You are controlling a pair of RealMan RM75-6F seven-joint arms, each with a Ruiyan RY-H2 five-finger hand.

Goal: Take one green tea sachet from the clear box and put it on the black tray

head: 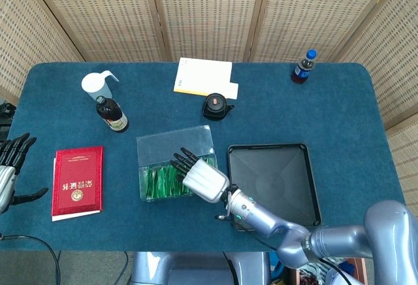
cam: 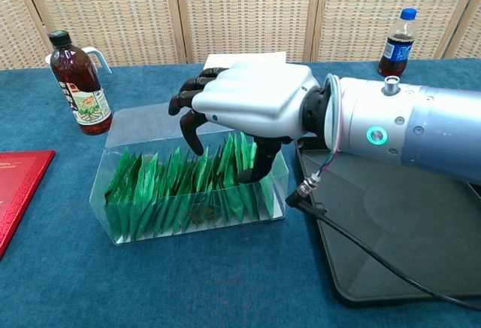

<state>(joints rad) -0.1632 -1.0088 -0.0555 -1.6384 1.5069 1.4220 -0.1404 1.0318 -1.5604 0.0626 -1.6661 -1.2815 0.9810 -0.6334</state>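
The clear box (head: 171, 145) (cam: 147, 128) lies mid-table with a row of green tea sachets (head: 159, 180) (cam: 171, 189) standing in its near half. My right hand (head: 203, 178) (cam: 252, 102) hovers palm-down over the box's right end. Its dark fingers (cam: 188, 119) are spread and curl down toward the sachet tops, and the thumb dips among the sachets at the right end. I see no sachet lifted or pinched. The black tray (head: 274, 182) (cam: 391, 226) lies empty just right of the box. My left hand (head: 10, 162) hovers above the table's far left edge, fingers apart and holding nothing.
A brown bottle (head: 112, 115) (cam: 81, 87) and a white jug (head: 98, 83) stand behind-left of the box. A red booklet (head: 78, 182) (cam: 15, 185) lies to the left. A white book (head: 203, 77), a black round object (head: 217, 106) and a cola bottle (head: 302, 67) (cam: 396, 38) are at the back.
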